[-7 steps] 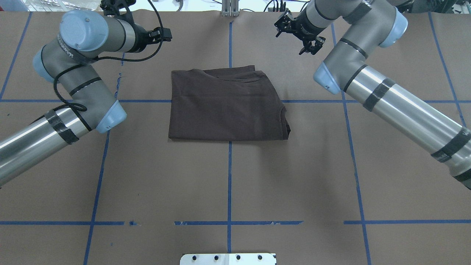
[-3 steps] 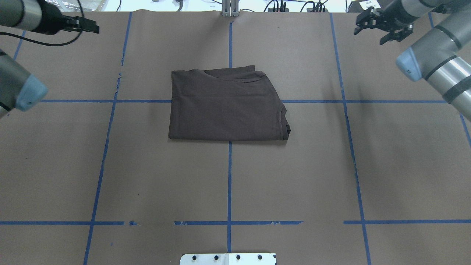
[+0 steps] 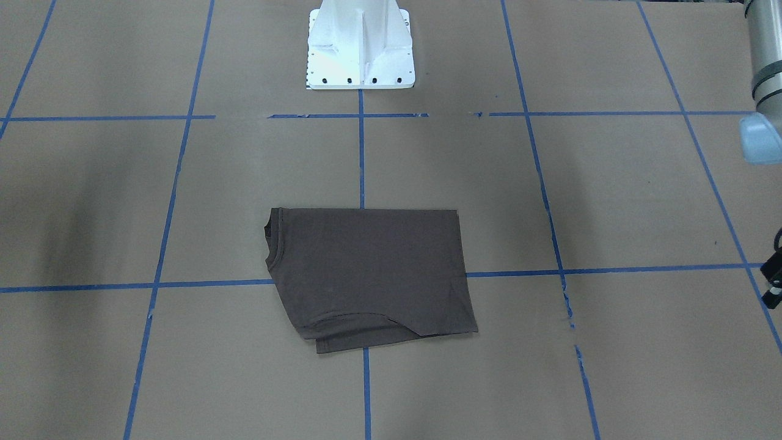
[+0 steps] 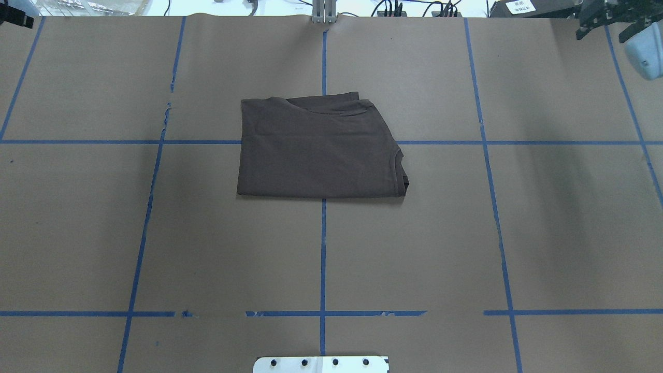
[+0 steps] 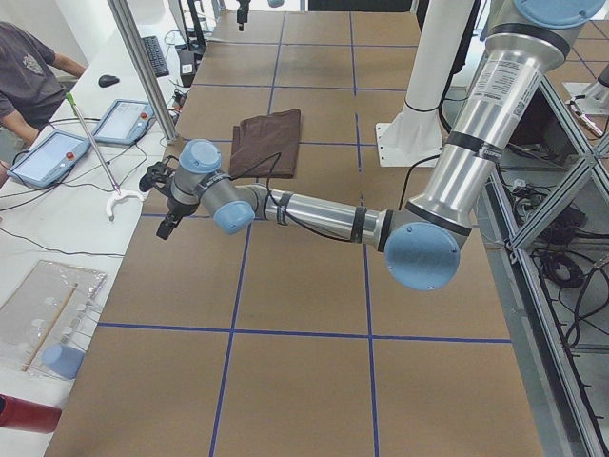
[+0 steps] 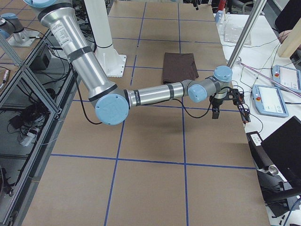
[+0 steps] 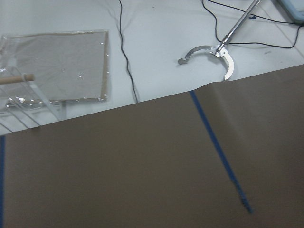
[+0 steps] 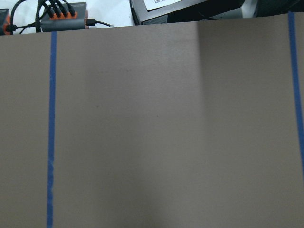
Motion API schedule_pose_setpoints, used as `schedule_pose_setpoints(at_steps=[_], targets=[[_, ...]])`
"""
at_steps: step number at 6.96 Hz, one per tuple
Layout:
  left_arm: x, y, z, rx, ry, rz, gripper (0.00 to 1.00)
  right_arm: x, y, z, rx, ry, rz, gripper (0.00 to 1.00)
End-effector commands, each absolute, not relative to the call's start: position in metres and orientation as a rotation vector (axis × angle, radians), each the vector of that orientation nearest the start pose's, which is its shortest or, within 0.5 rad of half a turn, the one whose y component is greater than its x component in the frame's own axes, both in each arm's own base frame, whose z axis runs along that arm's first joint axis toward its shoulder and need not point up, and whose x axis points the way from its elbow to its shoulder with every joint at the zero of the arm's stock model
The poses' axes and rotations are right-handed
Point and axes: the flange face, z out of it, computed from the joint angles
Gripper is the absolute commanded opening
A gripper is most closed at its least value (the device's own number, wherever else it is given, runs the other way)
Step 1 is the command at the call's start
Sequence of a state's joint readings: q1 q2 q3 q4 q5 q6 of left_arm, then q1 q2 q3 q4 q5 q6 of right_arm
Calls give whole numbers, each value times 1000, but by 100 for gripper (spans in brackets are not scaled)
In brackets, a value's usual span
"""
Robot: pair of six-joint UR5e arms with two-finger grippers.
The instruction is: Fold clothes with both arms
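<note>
On the brown paper table cover (image 4: pixel 466 233) we log the shirt (image 4: pixel 316 150) lying flat, folded to a rough rectangle astride the centre tape line (image 4: pixel 322 248), in the half of the table far from the white pedestal (image 3: pixel 360 43). Its curved collar edge shows on the robot's right side, and a second layer peeks out along the far edge. Both arms are swung out wide, well apart from the shirt: the left arm (image 5: pixel 314 214) reaches toward the far left of the table, the right arm (image 6: pixel 155 94) toward the far right. The left gripper (image 5: pixel 164 202) hangs over the paper near the bench edge; its fingers are spread. The right gripper (image 6: pixel 221 106) reads the same way: only black fragments of it reach the overhead view's top right corner, but its fingers are spread too. Left wrist view — paper edge, white bench, a grabber tool (image 7: pixel 197 49), a clear bag (image 7: pixel 57 66). Right wrist view — paper and tape.
</note>
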State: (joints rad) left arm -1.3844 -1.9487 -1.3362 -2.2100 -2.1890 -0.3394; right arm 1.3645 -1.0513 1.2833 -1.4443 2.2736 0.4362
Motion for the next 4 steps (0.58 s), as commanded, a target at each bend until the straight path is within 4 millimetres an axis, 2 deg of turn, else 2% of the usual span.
schedule_pose_setpoints(at_steps=[1,2,3,4], targets=[[6,-670,508,452,825,127,100,-40,-698,495,77,-745,41,100],[4,-670,520,375,800,108,100,-35,-670,518,60,-758,36,100],[-6,-667,527,381,792,143,100,-32,-654,523,63,-762,20,100],[-24,-658,547,328,770,173,100,-30,-637,527,35,-759,26,100]])
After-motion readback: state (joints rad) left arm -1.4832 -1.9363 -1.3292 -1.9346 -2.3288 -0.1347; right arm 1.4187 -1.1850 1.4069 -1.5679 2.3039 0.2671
